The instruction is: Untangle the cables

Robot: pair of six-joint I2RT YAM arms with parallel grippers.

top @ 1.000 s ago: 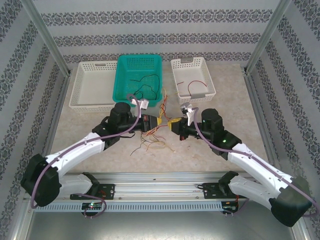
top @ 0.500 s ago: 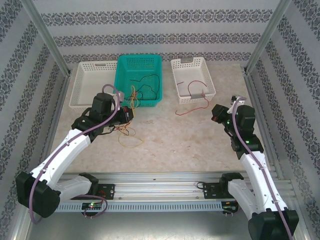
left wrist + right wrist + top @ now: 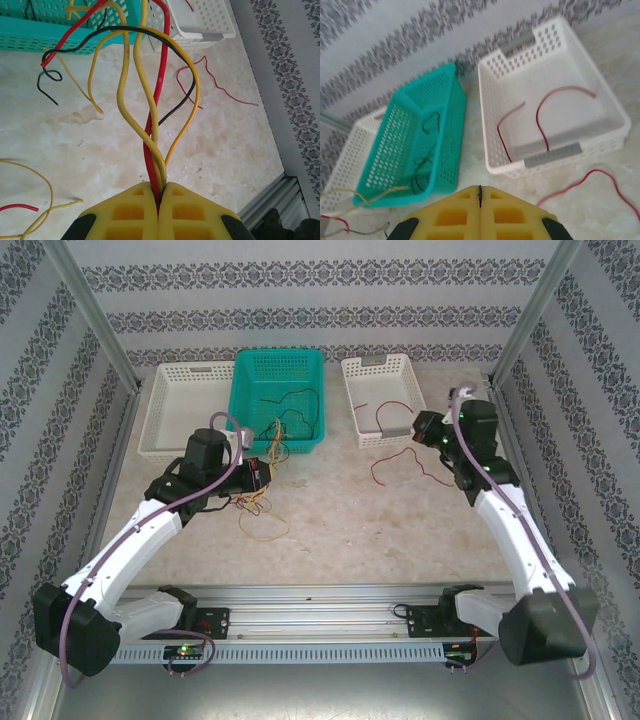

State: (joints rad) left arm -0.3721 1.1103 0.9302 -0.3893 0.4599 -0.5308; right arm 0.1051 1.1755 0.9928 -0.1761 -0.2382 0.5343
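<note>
Cables (image 3: 152, 125): thin, soft wires in red, yellow-orange and black. One bundle runs from the left fingers (image 3: 132, 212) up to the near wall of the teal plastic lattice basket (image 3: 243, 400), and a few dark cables lie inside this basket.
Loose red cable (image 3: 592, 171): it lies on the pale marble-look surface (image 3: 340, 530), to the right of the teal basket. It is just in front of the white plastic lattice basket (image 3: 375, 363), which holds another red cable (image 3: 538, 122).
Left fingers: the yellow pads are pressed together on the bundle, just in front of the teal basket.
Right fingers (image 3: 450, 215): together, with nothing between them, well to the right of the teal basket.
Handling: I judge the cables very light and limp, with a smooth skin that can slip. A fast pull probably tightens the crossings.
Where to hold: probably one wire alone, near its free end or just beside a crossing.
Change: one second ago both pairs of fingers met in front of the teal basket, with the tangle between them. Now the right fingers are well apart from the left fingers. The left pair has kept its bundle, and the loose red cable lies free.
</note>
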